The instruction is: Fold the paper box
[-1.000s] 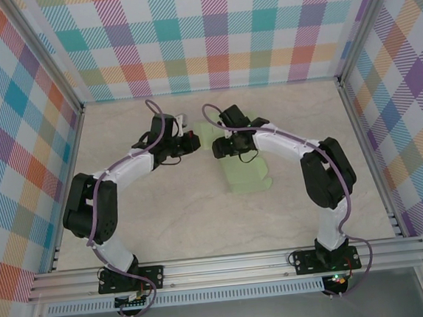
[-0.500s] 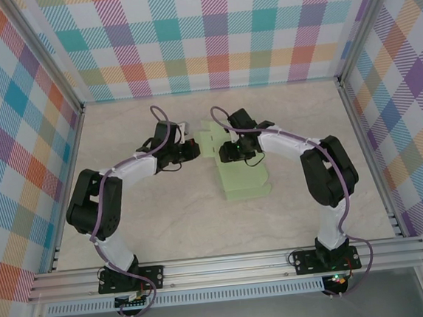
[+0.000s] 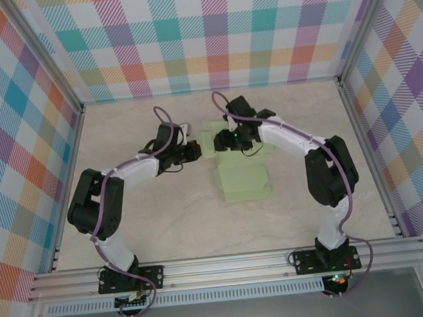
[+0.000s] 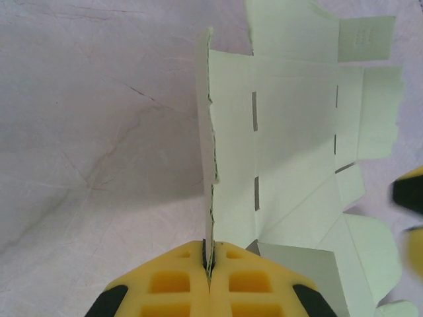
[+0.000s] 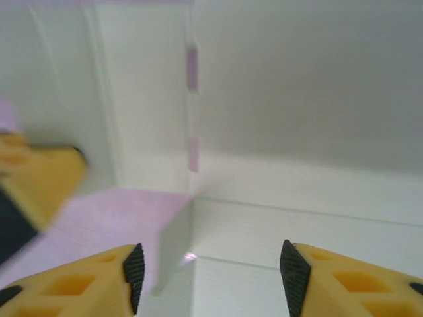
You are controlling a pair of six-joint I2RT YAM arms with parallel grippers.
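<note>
Yellow fingers [image 4: 173, 285] of the left gripper [image 4: 207, 259] are pressed together on an upright side flap of the pale light-green die-cut card paper box [image 4: 291, 125], which lies mid-table on the beige marbled tabletop [image 3: 164, 207]; the right gripper [image 5: 210, 256] hangs spread wide just above its panels.

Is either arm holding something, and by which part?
The left tool pinches the paper box by its upturned edge flap; the right tool is open, holding nothing.

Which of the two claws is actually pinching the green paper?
The left claw: it is shut on a raised edge of the paper box. The right claw hangs open over the sheet, its tips wide apart.
</note>
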